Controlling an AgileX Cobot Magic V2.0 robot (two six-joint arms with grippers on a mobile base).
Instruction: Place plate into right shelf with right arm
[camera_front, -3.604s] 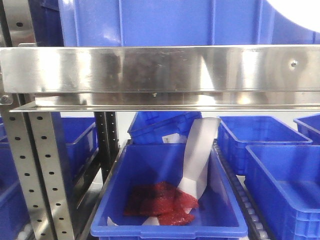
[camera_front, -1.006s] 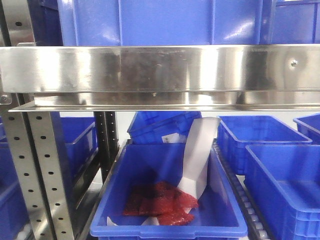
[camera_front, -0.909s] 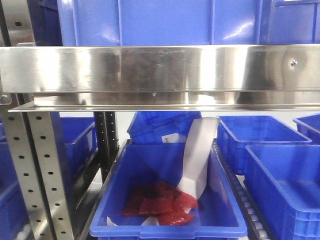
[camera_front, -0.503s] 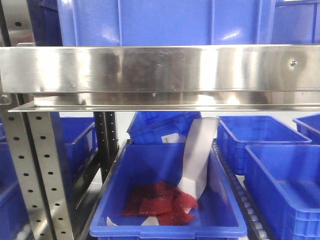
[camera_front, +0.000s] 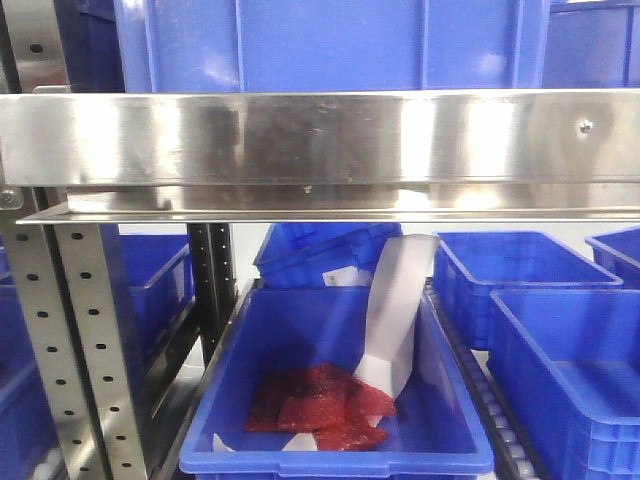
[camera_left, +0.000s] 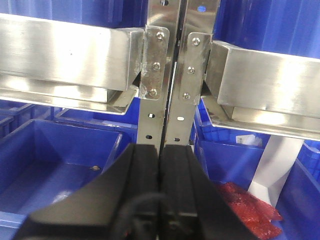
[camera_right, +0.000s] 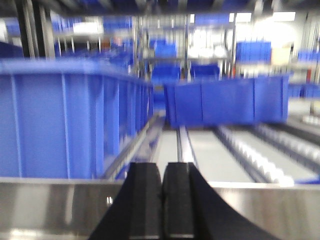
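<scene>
Right black gripper (camera_right: 162, 200), bottom centre of the blurred right wrist view: fingers pressed together, nothing between them. Just beyond it, the shiny stainless-steel front rail of the right shelf (camera_right: 260, 207); big blue plastic bins (camera_right: 55, 120) sit behind, details smeared. Left black gripper (camera_left: 160, 175), bottom of its view: also closed and empty, facing a perforated steel upright (camera_left: 170, 65). White round plate: not visible in any view. Front view, lower centre: blue bin holding red crumpled material (camera_front: 320, 410), partly on top of a white sheet (camera_front: 398, 300).
</scene>
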